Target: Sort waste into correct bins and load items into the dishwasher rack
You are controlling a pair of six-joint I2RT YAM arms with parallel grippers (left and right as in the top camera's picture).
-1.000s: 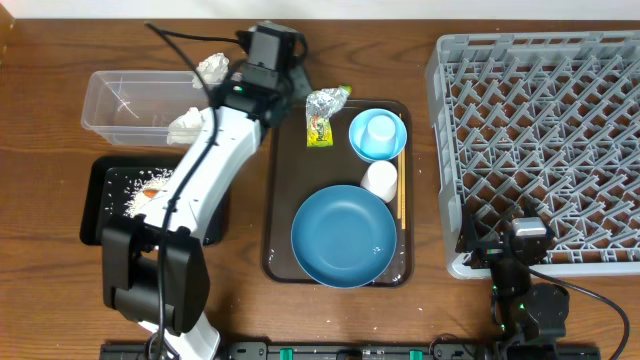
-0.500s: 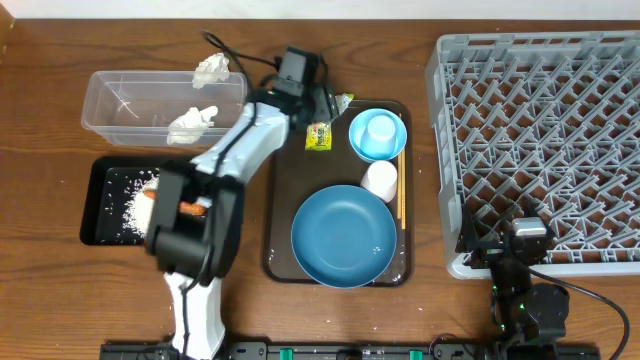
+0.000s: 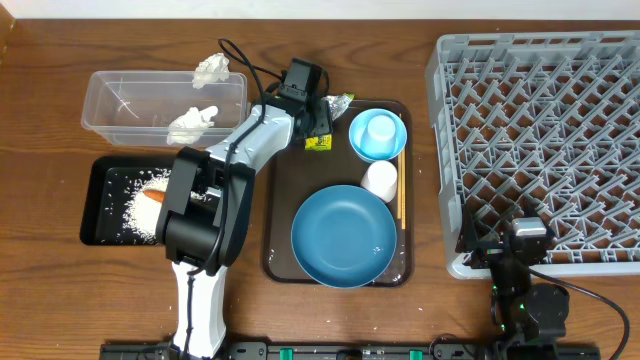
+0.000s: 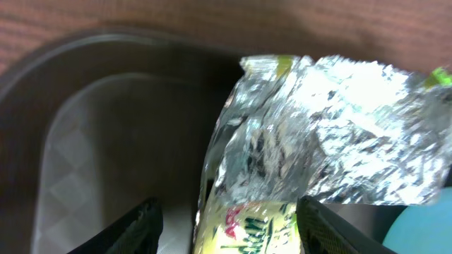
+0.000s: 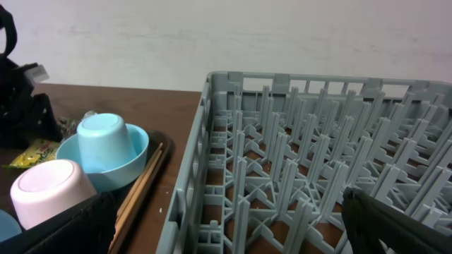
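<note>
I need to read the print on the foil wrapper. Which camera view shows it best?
Left wrist: the foil wrapper sits close and large, crinkles and green-yellow print plain. Overhead shows it small, partly under the left gripper. Right wrist catches only a yellow sliver at far left.

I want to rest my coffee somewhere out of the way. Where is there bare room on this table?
Bare wood runs between the brown serving tray and the dishwasher rack, and at the front left corner, by the black tray. The serving tray is crowded: blue plate, light blue bowl, white cup, chopsticks, and the left hand open over the foil wrapper.
</note>
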